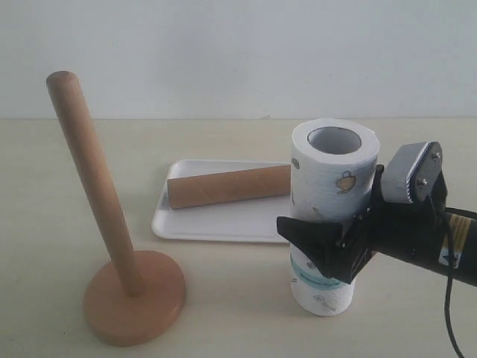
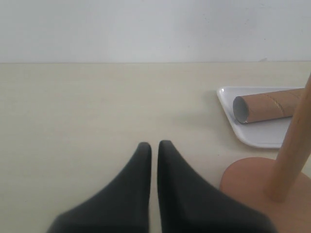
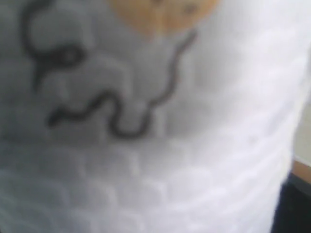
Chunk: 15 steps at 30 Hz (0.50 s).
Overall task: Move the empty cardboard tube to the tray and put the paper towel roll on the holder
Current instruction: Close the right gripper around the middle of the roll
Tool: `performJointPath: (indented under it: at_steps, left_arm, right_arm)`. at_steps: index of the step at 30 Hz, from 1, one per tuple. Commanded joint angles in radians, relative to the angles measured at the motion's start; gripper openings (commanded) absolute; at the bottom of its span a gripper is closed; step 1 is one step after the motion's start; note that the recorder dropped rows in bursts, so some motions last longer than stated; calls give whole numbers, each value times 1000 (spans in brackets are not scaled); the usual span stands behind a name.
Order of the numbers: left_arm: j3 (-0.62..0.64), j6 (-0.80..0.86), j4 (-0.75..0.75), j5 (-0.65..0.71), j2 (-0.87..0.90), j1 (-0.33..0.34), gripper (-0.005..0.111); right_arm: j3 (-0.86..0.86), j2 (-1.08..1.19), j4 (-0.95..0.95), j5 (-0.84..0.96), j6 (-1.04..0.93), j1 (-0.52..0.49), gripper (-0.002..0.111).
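- A pale cream table (image 1: 238, 142) runs back to a plain white wall (image 1: 238, 52). The surface is matte with a faint grain.
- In the exterior view, the wooden holder (image 1: 134, 298) stands at lower left. Its post is bare and leans slightly toward the upper left of the frame.
- The white tray (image 1: 223, 222) lies at centre, behind and right of the holder. The cardboard tube (image 1: 227, 186) lies on its side in the tray, along the far rim.
- The paper towel roll (image 1: 332, 171) stands upright on the table at right of centre, just in front of the tray's right end, with its open core facing up.
- The right claw (image 1: 317, 247) reaches in from the right edge and is open around the roll's middle. Its near finger lies across the roll's front and the far finger is hidden behind it. In the right wrist view the embossed paper fills the frame.
- The left claw (image 2: 154, 144) is narrowed to a thin slit and holds nothing, well above bare table. The holder, tray and tube are off to one side of it, well apart.
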Motion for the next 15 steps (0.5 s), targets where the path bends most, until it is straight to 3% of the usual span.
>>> performJointPath:
  at_steps: [1, 15]
  left_arm:
    - [3, 6, 1, -1, -4, 3, 4]
    - [3, 6, 1, -1, -4, 3, 4]
  right_arm:
    - [-2, 1, 42, -11, 23, 2, 104]
    - [-2, 1, 79, -11, 31, 2, 104]
